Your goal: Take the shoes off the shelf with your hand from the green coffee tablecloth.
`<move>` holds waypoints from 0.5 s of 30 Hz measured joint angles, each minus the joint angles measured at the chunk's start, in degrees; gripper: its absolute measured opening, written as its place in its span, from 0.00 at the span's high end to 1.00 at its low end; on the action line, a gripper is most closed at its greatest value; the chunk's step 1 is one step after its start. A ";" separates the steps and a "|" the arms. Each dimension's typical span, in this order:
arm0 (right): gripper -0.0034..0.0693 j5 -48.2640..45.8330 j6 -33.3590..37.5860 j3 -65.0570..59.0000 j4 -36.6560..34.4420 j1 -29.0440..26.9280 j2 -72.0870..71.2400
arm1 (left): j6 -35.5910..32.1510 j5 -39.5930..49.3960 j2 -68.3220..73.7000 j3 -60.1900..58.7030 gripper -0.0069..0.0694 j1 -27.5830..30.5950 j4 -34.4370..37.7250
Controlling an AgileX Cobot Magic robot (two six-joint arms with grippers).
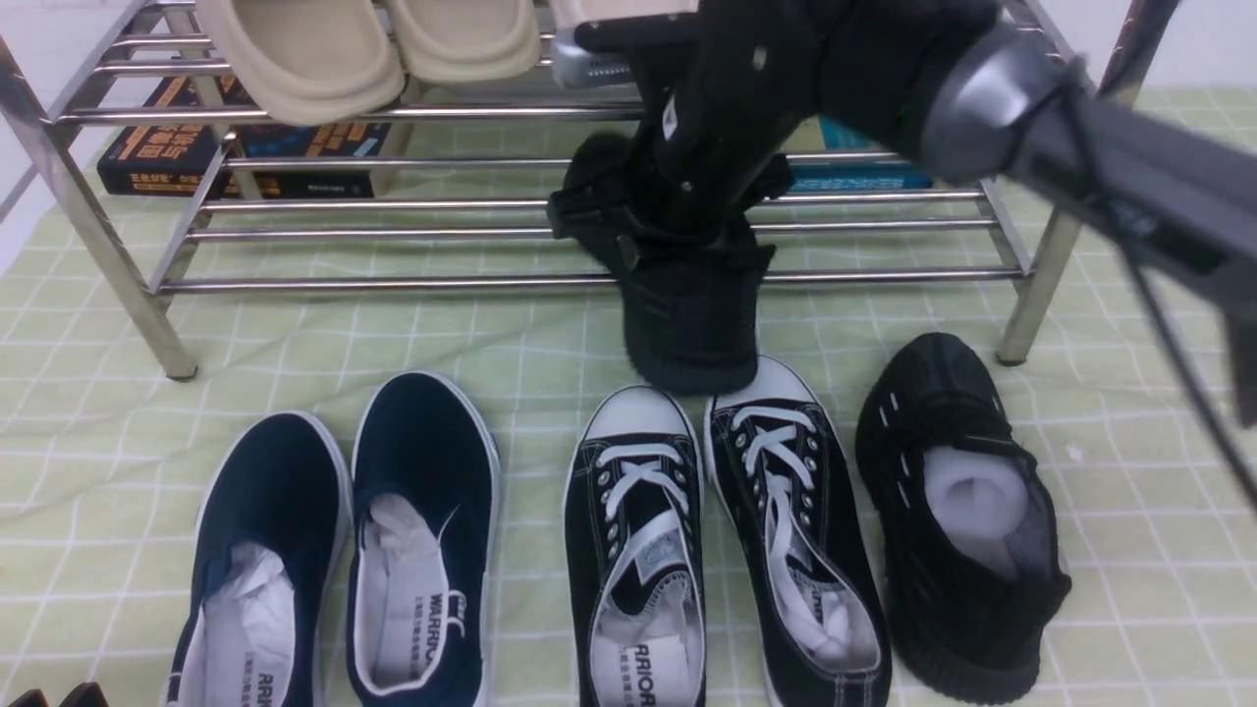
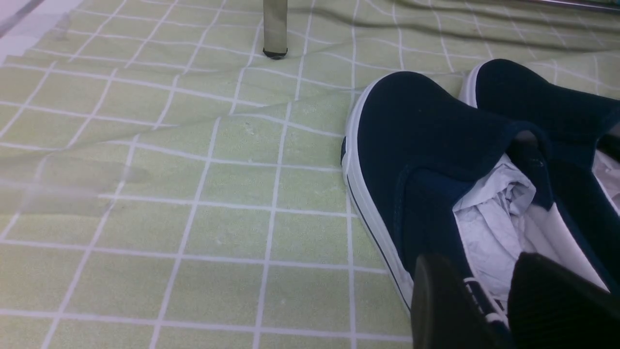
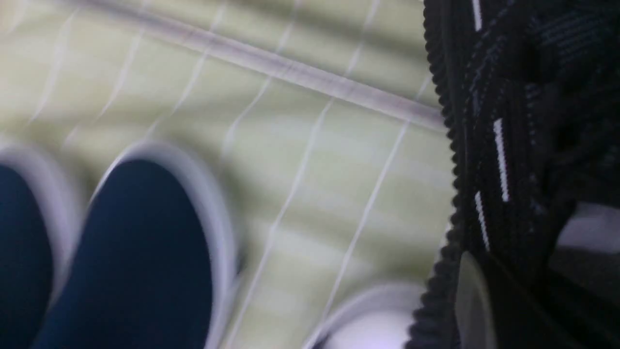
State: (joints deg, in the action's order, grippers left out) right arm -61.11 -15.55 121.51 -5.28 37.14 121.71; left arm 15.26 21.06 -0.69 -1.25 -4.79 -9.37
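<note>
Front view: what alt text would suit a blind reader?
The robot's right arm grips a black knit shoe tipping heel-down off a steel shoe rack. Its mate, canvas sneakers and navy slip-ons line the green checked cloth in front.

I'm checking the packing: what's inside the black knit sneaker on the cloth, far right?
White stuffing fills the opening of the black knit sneaker. The inside of the toe is covered by the upper, so how far forward the stuffing reaches cannot be seen.
</note>
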 joint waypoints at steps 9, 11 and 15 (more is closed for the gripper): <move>0.95 -11.32 9.51 -1.68 -8.11 1.61 -8.18 | 0.00 0.00 0.00 0.00 0.60 0.00 0.00; 0.95 -11.24 9.93 -2.53 -8.19 1.89 -10.32 | 0.00 0.00 0.00 0.00 0.60 0.00 0.00; 0.94 -11.11 10.43 -9.95 -7.68 1.98 -19.65 | 0.00 0.00 0.00 0.00 0.60 0.00 0.00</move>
State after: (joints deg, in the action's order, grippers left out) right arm -72.22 -5.11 111.56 -12.96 39.13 102.06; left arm 15.26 21.06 -0.69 -1.25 -4.79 -9.37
